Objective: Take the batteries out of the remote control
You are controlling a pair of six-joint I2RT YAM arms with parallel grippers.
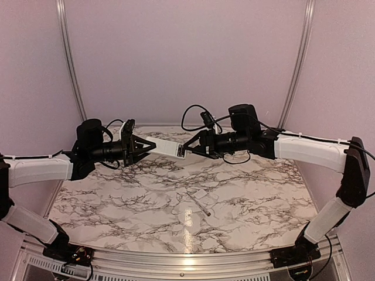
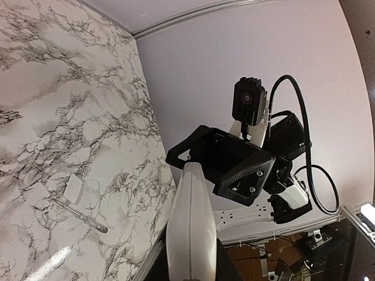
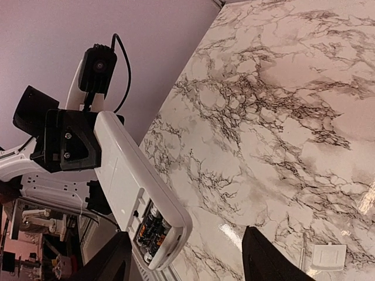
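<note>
The left tool (image 1: 147, 147) clamps the remote control (image 3: 126, 170) aloft. The right tool (image 3: 187, 240), spread wide, should pry the exposed batteries (image 3: 153, 231), lower left in its view, gently outward.

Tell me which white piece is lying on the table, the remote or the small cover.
The small squarish cover lies flat on the marble table; the remote control is held in the air by the left hand.
</note>
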